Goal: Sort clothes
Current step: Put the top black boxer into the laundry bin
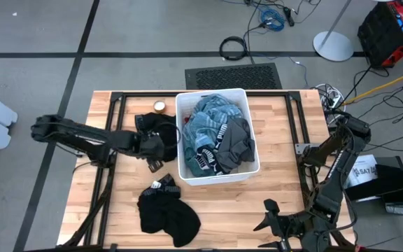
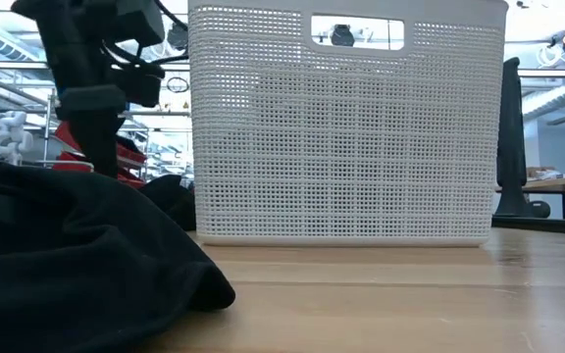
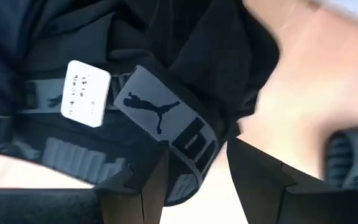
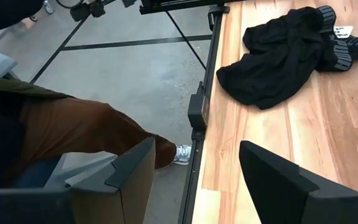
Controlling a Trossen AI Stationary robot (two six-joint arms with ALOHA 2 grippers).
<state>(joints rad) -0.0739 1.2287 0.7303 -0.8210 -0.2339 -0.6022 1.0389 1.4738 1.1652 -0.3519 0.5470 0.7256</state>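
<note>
Clothes (image 1: 215,136) half-hidden in bin (image 1: 252,133); left hand (image 1: 165,148) spread above black garment (image 3: 166,68).

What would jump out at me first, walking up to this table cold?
Probably the white bin in the middle of the wooden table, heaped with teal-grey, black and dark grey clothes. Next, the left end effector reaching over a black garment just left of the bin, with a second black garment lying nearer the front edge. The right end effector waits open at the front right corner.
</note>
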